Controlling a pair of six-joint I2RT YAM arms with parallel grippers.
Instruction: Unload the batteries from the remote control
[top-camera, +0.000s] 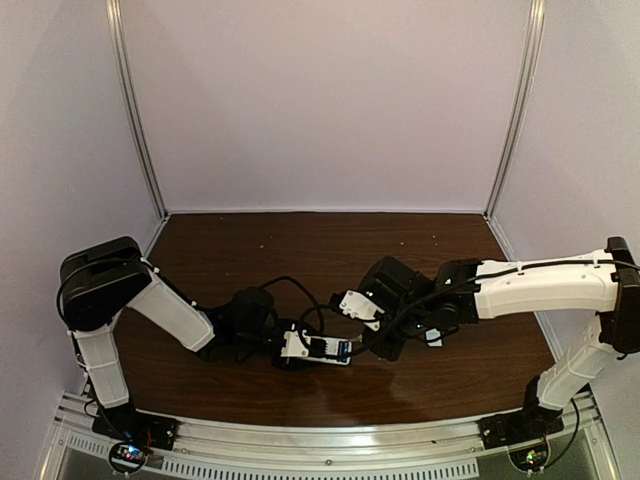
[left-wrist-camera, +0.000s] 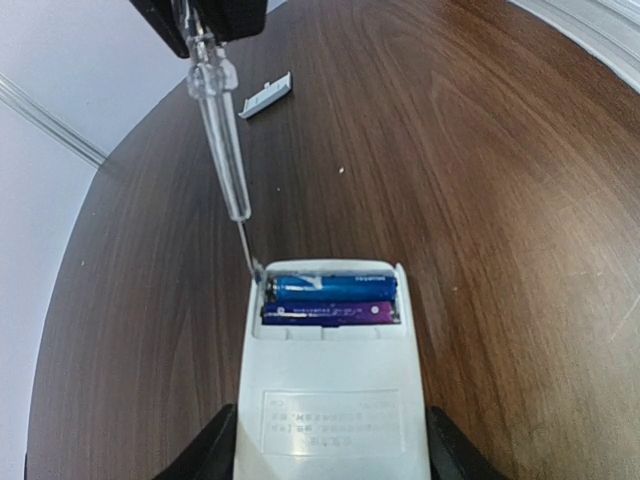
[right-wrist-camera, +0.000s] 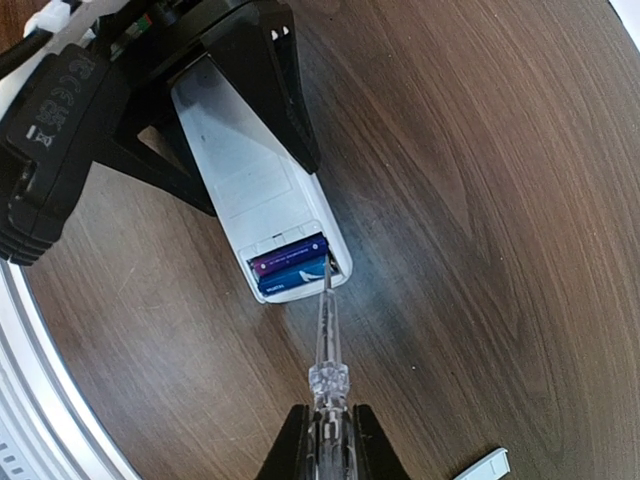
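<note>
The white remote control (left-wrist-camera: 330, 400) lies back-up on the table, its battery bay open at the far end. Two batteries lie side by side in the bay, a blue one (left-wrist-camera: 330, 287) and a dark purple one (left-wrist-camera: 330, 313). My left gripper (left-wrist-camera: 330, 462) is shut on the remote's sides. My right gripper (right-wrist-camera: 328, 445) is shut on a clear-handled screwdriver (right-wrist-camera: 328, 340). The screwdriver's thin metal tip sits in the bay corner at the end of the blue battery (right-wrist-camera: 292, 278). In the top view the remote (top-camera: 318, 347) lies between the left gripper (top-camera: 288, 346) and the right gripper (top-camera: 368, 340).
The small white cover piece (left-wrist-camera: 266, 96) lies loose on the dark wooden table beyond the remote; it also shows in the right wrist view (right-wrist-camera: 482, 465) and the top view (top-camera: 434, 337). A metal rail (right-wrist-camera: 40, 380) runs along the near table edge. Pale walls enclose the table.
</note>
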